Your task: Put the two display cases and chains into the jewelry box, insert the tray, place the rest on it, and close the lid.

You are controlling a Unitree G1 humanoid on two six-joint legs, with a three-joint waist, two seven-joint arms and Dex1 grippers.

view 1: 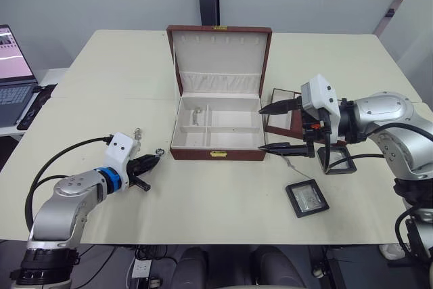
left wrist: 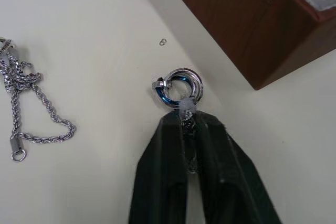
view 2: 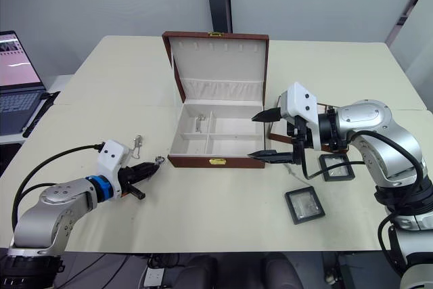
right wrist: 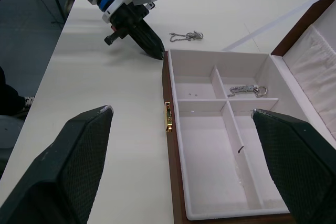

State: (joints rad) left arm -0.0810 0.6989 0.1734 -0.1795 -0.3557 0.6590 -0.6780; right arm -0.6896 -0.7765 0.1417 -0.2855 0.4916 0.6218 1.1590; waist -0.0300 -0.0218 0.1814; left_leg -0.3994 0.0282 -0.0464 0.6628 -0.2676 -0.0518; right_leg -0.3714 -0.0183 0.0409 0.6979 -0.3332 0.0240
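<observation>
The jewelry box [view 1: 216, 130] is sitting at the centre of the frame on the cream surface [view 1: 203, 201], its lid [view 1: 220, 59] standing open toward the top of the frame. One chain [right wrist: 247, 89] is lying in a rear compartment of the cream lining. To the right of the box, the tray [view 1: 283, 112] is lying partly hidden behind the right gripper [view 1: 272, 127], whose fingers are spreading wide apart and holding nothing, hovering just beside the box's right front corner. Below and right of it, one display case [view 1: 307, 199] is resting flat on the surface in the lower right, and the second display case [view 2: 336, 166] is lying a little farther right, near the right arm.

In the lower left of the frame, the left gripper [view 1: 157, 157] is resting low at the surface with its fingers pressing together on a short chain piece with a ring [left wrist: 178, 86]; the ring is poking out past the fingertips, close to the box's front left corner. Another loose chain [left wrist: 31, 108] is lying on the surface just beside that gripper. A laptop [view 1: 13, 76] is sitting at the far left edge.
</observation>
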